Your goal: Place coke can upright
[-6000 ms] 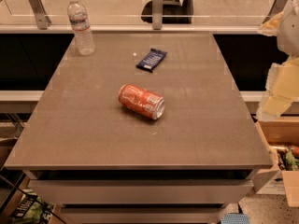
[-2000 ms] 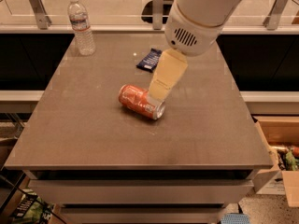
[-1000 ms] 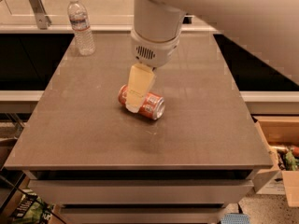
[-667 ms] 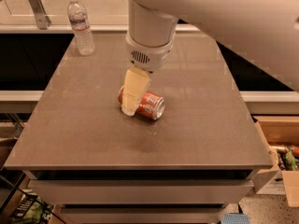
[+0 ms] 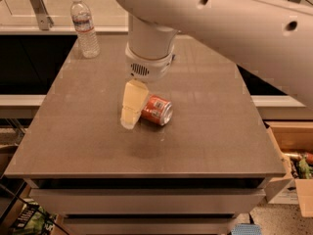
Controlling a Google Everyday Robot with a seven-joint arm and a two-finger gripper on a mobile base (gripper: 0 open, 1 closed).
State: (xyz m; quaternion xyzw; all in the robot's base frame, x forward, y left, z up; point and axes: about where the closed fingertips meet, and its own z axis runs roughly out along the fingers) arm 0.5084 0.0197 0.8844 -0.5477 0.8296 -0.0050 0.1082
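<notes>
The coke can (image 5: 157, 110) lies on its side near the middle of the grey table (image 5: 205, 141), with its silver end facing front-right. My gripper (image 5: 131, 117) hangs from the large white arm and reaches down at the can's left end. It covers that part of the can. The can rests on the table.
A clear plastic water bottle (image 5: 84, 27) stands at the table's back left corner. The white arm (image 5: 234, 18) spans the back and right of the view and hides the snack packet. An open cardboard box (image 5: 296, 168) sits on the floor at the right.
My arm has come in from the right and lowered. The gripper has moved left from the right edge of the view to the can's left end. The can has not moved.
</notes>
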